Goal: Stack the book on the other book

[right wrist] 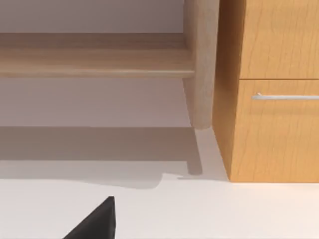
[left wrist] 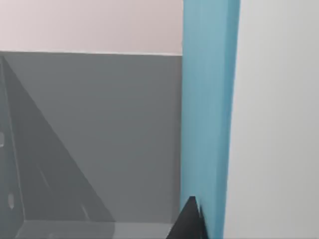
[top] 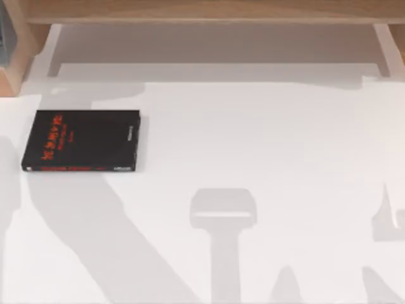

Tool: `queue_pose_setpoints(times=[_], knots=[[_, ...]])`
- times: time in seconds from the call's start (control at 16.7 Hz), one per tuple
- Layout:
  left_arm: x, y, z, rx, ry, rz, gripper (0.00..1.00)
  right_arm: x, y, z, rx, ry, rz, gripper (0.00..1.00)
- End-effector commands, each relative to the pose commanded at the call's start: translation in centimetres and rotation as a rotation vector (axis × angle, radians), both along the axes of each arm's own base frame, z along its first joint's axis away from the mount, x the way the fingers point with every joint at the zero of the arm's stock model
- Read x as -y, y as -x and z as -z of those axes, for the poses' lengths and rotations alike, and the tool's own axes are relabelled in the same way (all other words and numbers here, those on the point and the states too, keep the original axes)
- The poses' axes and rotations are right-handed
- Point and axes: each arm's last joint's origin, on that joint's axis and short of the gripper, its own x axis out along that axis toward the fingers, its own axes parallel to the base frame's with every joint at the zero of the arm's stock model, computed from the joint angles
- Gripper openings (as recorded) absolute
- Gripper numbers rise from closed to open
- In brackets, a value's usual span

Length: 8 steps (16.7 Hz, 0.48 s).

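Currently the black book [top: 82, 140] with red lettering lies flat on the white table [top: 266, 145], near the table's left edge and toward its far side, its long sides running along the far edge. A red strip runs along the side of the cover facing the near edge. Nothing rests on top of it.

Left wrist view: a light blue book [left wrist: 209, 114] stands as a tall vertical band close to the camera, with a grey wall and a pale surface behind it. A dark fingertip [left wrist: 189, 221] of the left gripper touches the blue surface at its lower part. Whether the fingers pinch the book cannot be told from this view.

Right wrist view: one dark fingertip [right wrist: 97, 221] of the right gripper shows above the white tabletop, facing a wooden shelf [right wrist: 94, 62] with a flat side panel and a wooden cabinet [right wrist: 274, 99] with a metal drawer handle [right wrist: 286, 96]. How far apart this gripper's fingers stand cannot be told.

Top view: arm shadows fall across the table at the left, the near centre and the near right corner. A wooden shelf frame [top: 202, 11] runs along the far edge.
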Motion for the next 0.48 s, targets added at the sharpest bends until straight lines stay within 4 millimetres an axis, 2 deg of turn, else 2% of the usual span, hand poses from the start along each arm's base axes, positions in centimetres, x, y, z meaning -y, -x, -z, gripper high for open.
queue_pose_setpoints(times=[0.48], knots=[[-0.14, 0.98, -1.01, 0.002, -0.002, -0.003, 0.00, 0.00, 0.00, 0.00, 0.000, 0.000, 0.000, 1.00]])
